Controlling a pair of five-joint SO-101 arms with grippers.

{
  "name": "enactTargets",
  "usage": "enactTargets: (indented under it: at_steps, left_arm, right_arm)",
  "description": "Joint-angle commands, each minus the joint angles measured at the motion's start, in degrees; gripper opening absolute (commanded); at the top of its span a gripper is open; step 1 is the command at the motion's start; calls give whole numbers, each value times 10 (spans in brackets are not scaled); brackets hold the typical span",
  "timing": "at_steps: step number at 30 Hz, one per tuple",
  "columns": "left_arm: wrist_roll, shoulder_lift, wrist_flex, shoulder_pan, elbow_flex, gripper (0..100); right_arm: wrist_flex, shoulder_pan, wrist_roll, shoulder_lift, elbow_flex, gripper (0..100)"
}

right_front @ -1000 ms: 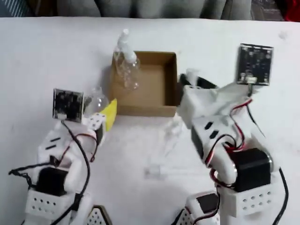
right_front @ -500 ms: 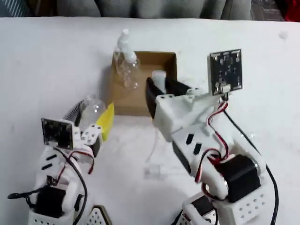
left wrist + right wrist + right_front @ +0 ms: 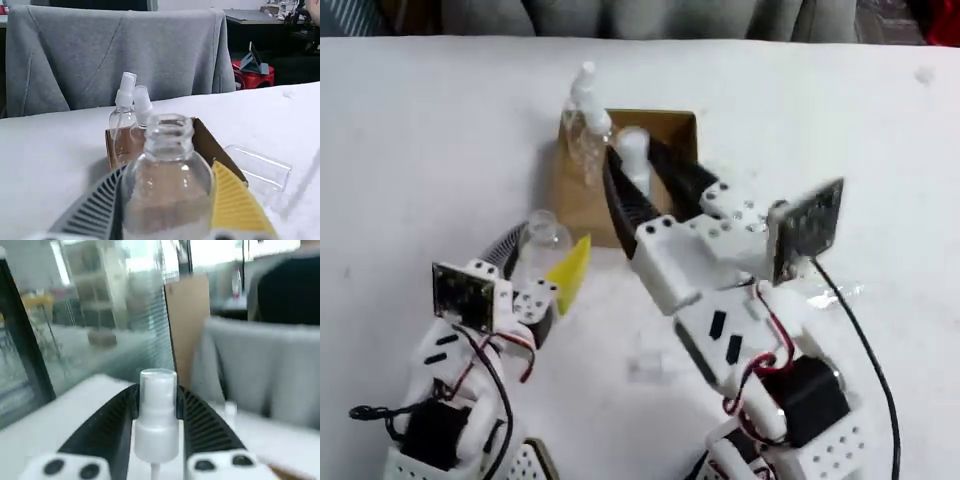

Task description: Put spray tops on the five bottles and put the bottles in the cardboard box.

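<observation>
- Assembly looks like the step in hand: the left tool [image 3: 538, 258] pinches an uncapped bottle [image 3: 167, 165] upright just in front of the cardboard box [image 3: 675, 122], with the open neck facing up so a top can go in.
- The right tool [image 3: 157, 390] is pressed onto a spray top [image 3: 157, 415] at its collar, nozzle up, with a thin tube showing below. In the high view it hovers over the box, not yet above the bottle's neck.
- Two capped bottles [image 3: 127, 112] stand at the box's far corner, seemingly inside, so part of the work looks done.
- A clear bottle [image 3: 257, 167] lies on the worktop [image 3: 440, 120] beside the box.
</observation>
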Motion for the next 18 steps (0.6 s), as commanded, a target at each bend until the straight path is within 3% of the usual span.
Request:
enactTargets:
  at_steps: [1, 7, 18]
  left_arm:
    - [-3, -10, -19, 7, 18, 22]
    - [-4, -11, -20, 7, 25, 22]
    - [-4, -11, -20, 7, 29, 23]
  right_arm:
    - [-88, -20, 29, 19, -14, 15]
    - [-74, -91, 28, 95, -70, 15]
    - [-85, -90, 30, 256, -247, 15]
